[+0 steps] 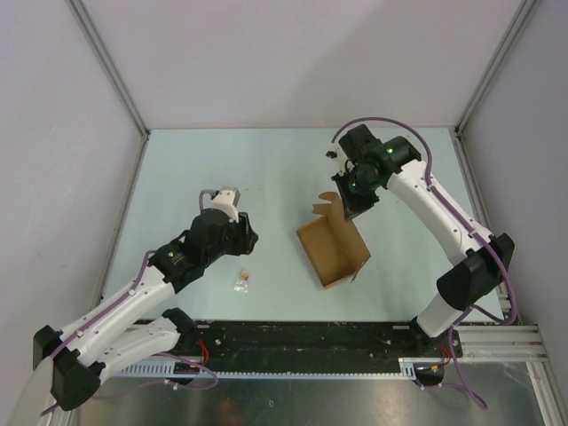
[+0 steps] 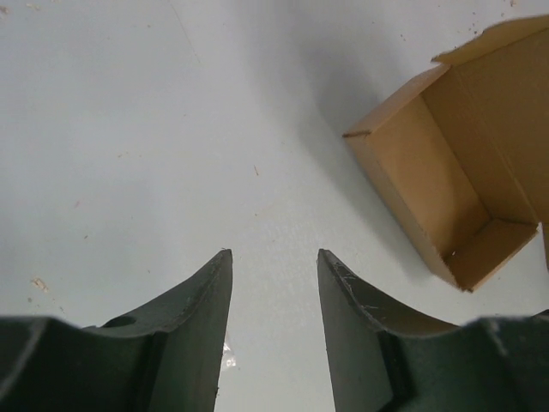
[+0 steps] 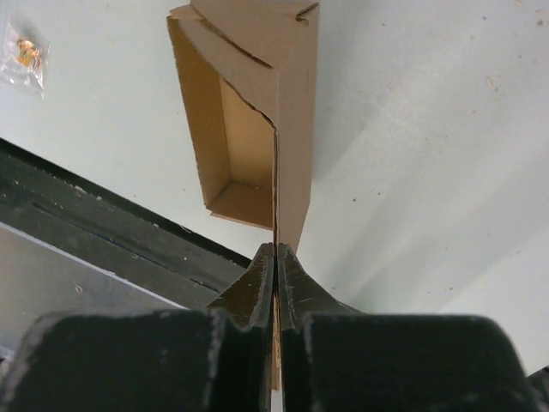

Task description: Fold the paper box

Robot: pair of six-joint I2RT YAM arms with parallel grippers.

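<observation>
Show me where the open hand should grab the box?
Probably pinch the paper box's upright left side wall, left gripper coming from above, one finger inside, one outside. It's thin, free and nearest; the right gripper holds the far flap.

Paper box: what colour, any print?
The paper box is plain brown, unprinted; left wrist view shows it best.

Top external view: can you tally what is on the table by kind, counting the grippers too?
paper box: 1
small clear packet: 1
grippers: 2, the left gripper and the right gripper
Total: 4
</observation>
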